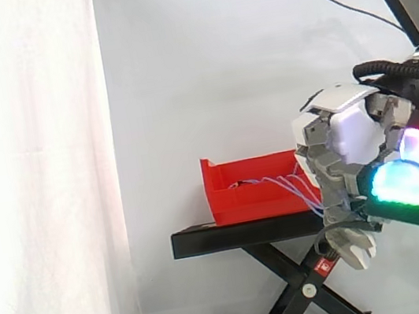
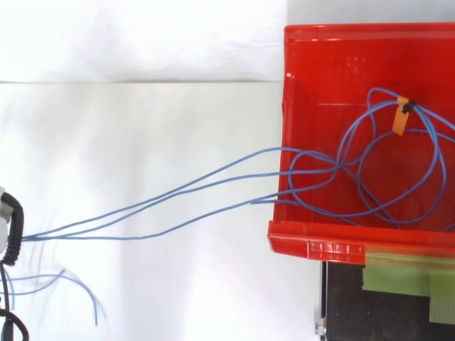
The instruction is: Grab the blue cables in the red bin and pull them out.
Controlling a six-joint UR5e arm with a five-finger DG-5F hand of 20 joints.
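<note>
Closest to the side camera, at 3 o'clock, the robot hand (image 1: 349, 135) hangs with its fingers curled downward, clenched on the blue cables (image 2: 335, 168); its thick fingertip pads (image 1: 401, 186) glow cyan, green and magenta.

From the hand, several thin, glossy strands run toward 9 o'clock, arching over the near wall of the red bin (image 1: 240, 200), a rigid, smooth plastic tray with a raised back wall.

Seen from above, the bin sits at 3 o'clock. The strands leave over its wall and stretch nearly straight toward the left, while loose round loops lie inside, one carrying a small orange tag (image 2: 402, 116).

The pull looks under way rather than finished. The next move appears to call for drawing the hand farther from the bin, keeping the grip firm, since the slippery loops could snag on the wall or drag the light bin.

The bin rests on a matte black stand (image 1: 230, 236) with crossed legs, before a plain pale wall (image 1: 33, 153).
</note>
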